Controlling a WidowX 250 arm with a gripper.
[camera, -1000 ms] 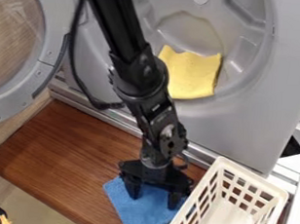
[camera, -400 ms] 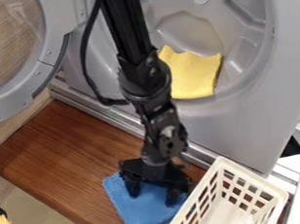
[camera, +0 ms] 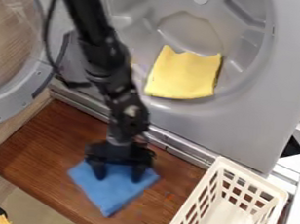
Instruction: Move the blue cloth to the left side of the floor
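The gripper (camera: pixel 118 174) is low over the brown wooden board (camera: pixel 51 150), its two fingers pointing down and spread apart at the upper part of the blue cloth (camera: pixel 112 191). The cloth lies around and below the fingertips, one corner pointing toward the front. A gap with blue cloth showing is visible between the fingers. The cloth's underside touches the board.
A cream plastic basket (camera: pixel 212 207) stands at the right of the board. Behind is a grey machine drum holding a yellow cloth (camera: pixel 183 75), with its round door (camera: pixel 42 61) at the left. A dark object with orange sits at the lower left corner.
The gripper and the blue cloth have moved left together, away from the basket. More of the board shows between cloth and basket. The yellow cloth is less covered by the arm.
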